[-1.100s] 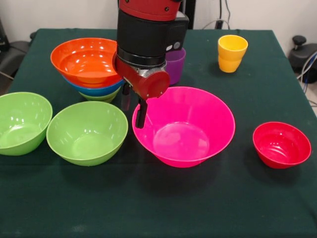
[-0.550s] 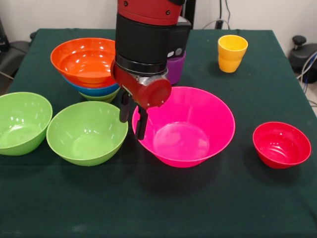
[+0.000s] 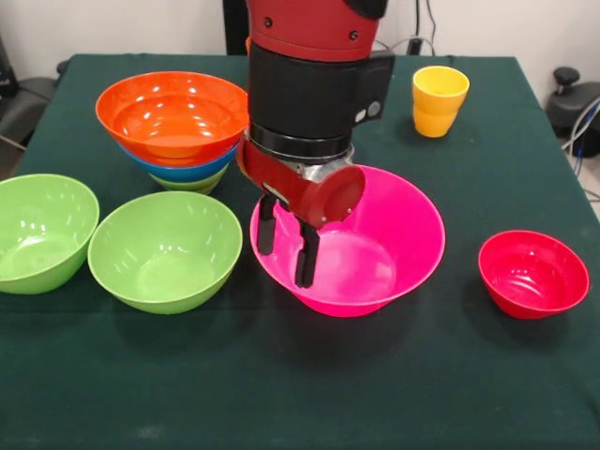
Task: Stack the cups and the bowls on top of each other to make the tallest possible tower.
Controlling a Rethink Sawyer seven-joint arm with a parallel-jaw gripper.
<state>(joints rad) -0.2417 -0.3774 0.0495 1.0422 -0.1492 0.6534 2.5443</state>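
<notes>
Pink bowl (image 3: 375, 234) rim at nine o'clock sits below the gripper (image 3: 286, 246) fingers, apart; next, they must go down over it, then close.

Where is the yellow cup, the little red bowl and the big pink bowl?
yellow cup (image 3: 439, 101), front view, on its side wall.
little red bowl (image 3: 532, 277), front view, on its inside.
big pink bowl (image 3: 403, 230), front view, on its inner wall.

Bare cloth (image 3: 309, 384) lies open nearside; pink bowl (image 3: 394, 234) and green bowl (image 3: 165, 249) crowd the jaws.
</notes>
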